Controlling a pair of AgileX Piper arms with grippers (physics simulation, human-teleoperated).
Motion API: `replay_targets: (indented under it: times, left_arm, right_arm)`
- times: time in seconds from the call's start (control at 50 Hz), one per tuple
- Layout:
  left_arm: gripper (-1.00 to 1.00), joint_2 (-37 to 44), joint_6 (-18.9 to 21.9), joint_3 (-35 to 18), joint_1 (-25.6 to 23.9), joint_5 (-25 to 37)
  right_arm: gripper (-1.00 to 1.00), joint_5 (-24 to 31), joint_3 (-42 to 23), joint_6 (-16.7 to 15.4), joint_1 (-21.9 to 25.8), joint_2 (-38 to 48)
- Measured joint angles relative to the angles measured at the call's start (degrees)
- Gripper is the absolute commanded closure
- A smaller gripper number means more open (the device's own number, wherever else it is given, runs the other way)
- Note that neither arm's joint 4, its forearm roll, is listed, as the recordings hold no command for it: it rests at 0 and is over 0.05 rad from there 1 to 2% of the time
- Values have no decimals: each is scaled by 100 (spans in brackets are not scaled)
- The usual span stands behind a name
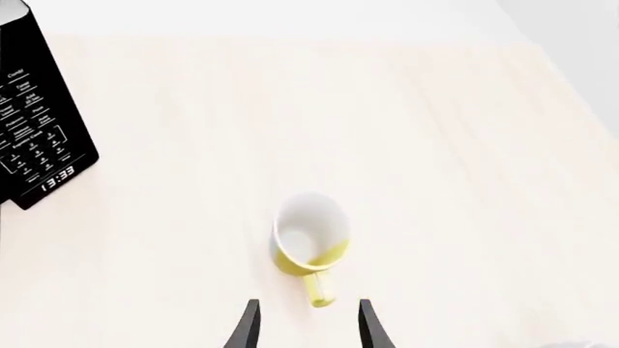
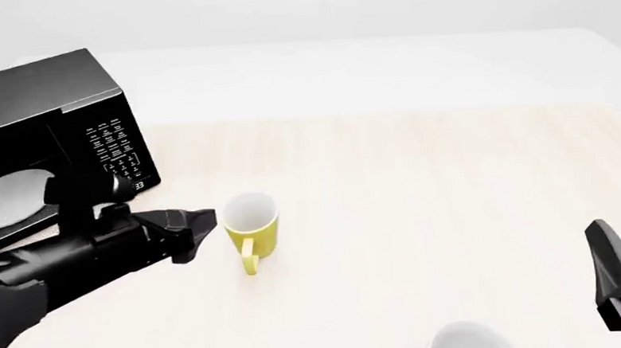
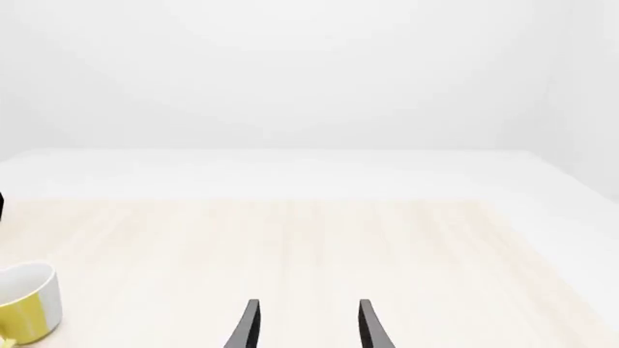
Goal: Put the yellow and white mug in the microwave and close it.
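The yellow and white mug (image 2: 252, 222) stands upright on the table, white inside, its handle (image 2: 250, 257) turned toward the near edge. My left gripper (image 2: 201, 231) hovers just left of it, open. In the left wrist view the mug (image 1: 309, 235) sits just ahead of the left gripper (image 1: 309, 328), and its handle (image 1: 320, 290) points into the gap between the spread fingers. The black microwave (image 2: 46, 108) stands at the far left; its inside shows, with the white turntable plate (image 2: 3, 198). My right gripper (image 2: 611, 274) is open at the near right, far from the mug (image 3: 25, 301).
A plain white cup (image 2: 466, 343) sits at the table's near edge, left of my right gripper. The microwave's keypad panel (image 1: 34, 138) with its lit clock faces the mug. My left arm (image 2: 70, 262) crosses in front of the microwave's opening. The light wooden tabletop (image 2: 417, 176) ends at a white surround.
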Motion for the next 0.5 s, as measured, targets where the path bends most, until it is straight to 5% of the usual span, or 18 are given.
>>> replay_targets:
  times: [0.5]
  left_arm:
    - [-100,917,-546,13,-221,-735]
  right_arm:
    - [-100,0,0,0,-1,0]
